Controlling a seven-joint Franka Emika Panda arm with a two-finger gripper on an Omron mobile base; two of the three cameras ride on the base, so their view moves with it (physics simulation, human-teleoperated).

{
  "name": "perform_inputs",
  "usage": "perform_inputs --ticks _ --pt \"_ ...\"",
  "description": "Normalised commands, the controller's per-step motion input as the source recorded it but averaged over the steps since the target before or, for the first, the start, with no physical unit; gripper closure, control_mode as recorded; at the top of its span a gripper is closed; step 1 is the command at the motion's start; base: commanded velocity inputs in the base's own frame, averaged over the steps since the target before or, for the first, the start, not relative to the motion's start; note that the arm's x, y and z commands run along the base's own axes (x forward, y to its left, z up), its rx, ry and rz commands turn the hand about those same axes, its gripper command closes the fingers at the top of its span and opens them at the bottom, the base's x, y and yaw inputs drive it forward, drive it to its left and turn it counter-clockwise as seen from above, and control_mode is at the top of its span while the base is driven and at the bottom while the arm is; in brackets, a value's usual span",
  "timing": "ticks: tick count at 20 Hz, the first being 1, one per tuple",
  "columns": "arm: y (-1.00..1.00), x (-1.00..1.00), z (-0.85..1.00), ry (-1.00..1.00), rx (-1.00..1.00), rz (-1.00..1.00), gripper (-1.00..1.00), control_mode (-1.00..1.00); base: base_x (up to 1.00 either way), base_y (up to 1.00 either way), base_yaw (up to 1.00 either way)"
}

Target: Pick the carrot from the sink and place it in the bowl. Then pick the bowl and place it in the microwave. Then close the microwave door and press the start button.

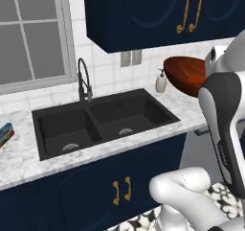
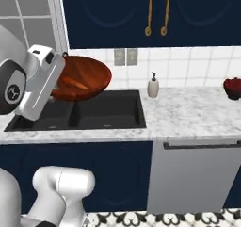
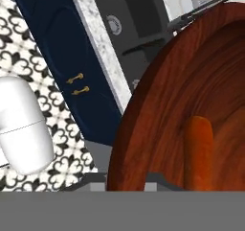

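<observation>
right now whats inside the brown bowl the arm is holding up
A single carrot lies inside the wooden bowl, against its inner wall. The bowl is lifted and tilted above the sink. The robot's hand covers the bowl's near rim, so that part of the inside is hidden.

Even, bright rendered light, soft shadows in the sink (image 1: 103, 120), slightly coarse, no glare.

Bowl (image 3: 158, 110) cut off, pincer fingertips hidden

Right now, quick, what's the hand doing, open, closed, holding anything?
Hand: closed on the rim of the bowl, which it holds lifted above the sink, with the carrot lying inside.
</observation>
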Motion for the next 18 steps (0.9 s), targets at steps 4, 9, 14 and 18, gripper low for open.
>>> perform_inputs --ticks 4,9,14,18 --pt "0.00 0.00 0.00 0.00 0.00 0.00 1.00 1.00 -0.23 0.00 -0.79" --pt "0.00 0.00 0.00 0.00 0.00 0.00 1.00 1.00 -0.19 0.00 -0.83" --pt "0.00 0.00 0.00 0.00 0.00 0.00 1.00 1.00 -0.03 0.00 -0.88" --pt "0.00 0.00 0.00 0.00 0.00 0.00 1.00 1.00 0.00 0.00 -0.86"
